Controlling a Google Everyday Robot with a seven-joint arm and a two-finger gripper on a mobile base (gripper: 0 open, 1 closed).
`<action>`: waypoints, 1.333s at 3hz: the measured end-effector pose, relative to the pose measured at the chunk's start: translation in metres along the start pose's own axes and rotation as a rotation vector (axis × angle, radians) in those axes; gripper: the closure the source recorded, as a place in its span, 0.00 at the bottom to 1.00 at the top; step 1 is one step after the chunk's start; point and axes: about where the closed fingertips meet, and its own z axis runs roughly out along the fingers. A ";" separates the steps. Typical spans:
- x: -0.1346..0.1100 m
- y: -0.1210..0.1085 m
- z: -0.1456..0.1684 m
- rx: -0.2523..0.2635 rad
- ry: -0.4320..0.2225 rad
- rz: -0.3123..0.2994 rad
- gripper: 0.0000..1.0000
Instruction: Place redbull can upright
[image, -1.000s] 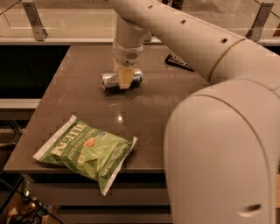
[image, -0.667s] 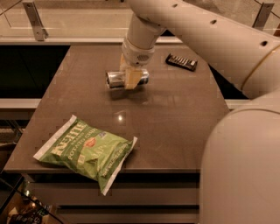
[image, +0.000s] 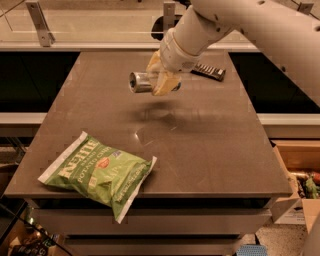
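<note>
White arm (image: 250, 25) cut off at the top and right edges, slanting down-left over the far half of the table (image: 215, 150), green chip bag (image: 97, 172) near left, gripper (image: 162, 82) pinching redbull can (image: 139, 82) sideways above the tabletop, can's right end peeking out past the finger, dark packet (image: 211, 73) partly behind the wrist

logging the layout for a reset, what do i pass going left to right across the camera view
green chip bag → redbull can, on its side, lifted above the table → gripper, shut on the can's right part → dark flat packet
</note>
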 end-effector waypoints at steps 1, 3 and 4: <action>-0.009 -0.008 -0.023 0.054 -0.083 -0.092 1.00; -0.008 -0.012 -0.021 0.045 -0.104 -0.082 1.00; -0.002 -0.022 0.005 -0.055 -0.188 0.016 1.00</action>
